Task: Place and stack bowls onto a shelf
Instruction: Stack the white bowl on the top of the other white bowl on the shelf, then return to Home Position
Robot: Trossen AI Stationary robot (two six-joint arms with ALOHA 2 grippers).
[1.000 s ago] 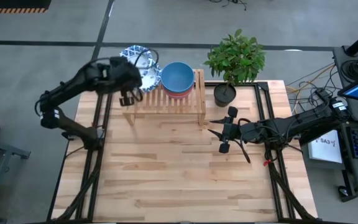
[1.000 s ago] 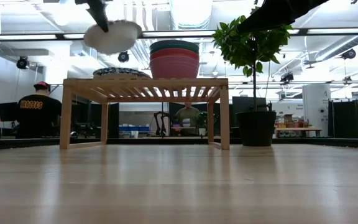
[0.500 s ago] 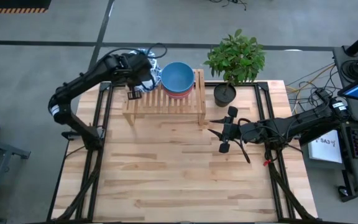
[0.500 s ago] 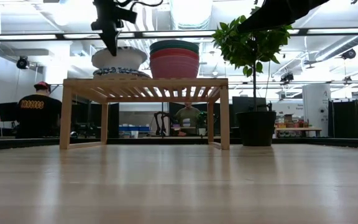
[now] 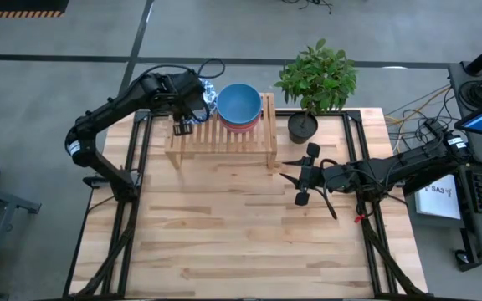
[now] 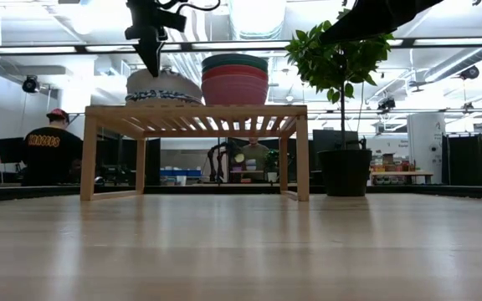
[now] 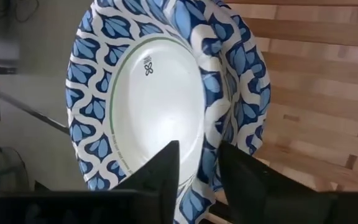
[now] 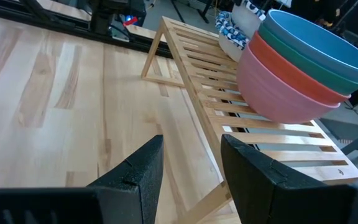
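Patterned bowl seated on the shelf's left half, left gripper still on it.

The white bowl with blue leaf rim (image 7: 166, 99) rests on the patterned stack (image 6: 164, 86) on the slatted shelf (image 5: 224, 138), beside the blue-topped plain stack (image 5: 240, 104). The left gripper (image 5: 182, 125) is releasing its rim, fingers (image 7: 160, 174) opening. Half a second ago the bowl sat slightly higher; now it is nested. The right gripper (image 5: 301, 177) waits spread open over bare tabletop (image 5: 241, 242), well clear of the plant pot (image 5: 302, 127).

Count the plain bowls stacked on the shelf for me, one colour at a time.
Blue bowl: 1
Green bowl: 1
Red bowl: 1
Pink bowl: 1
Total: 4
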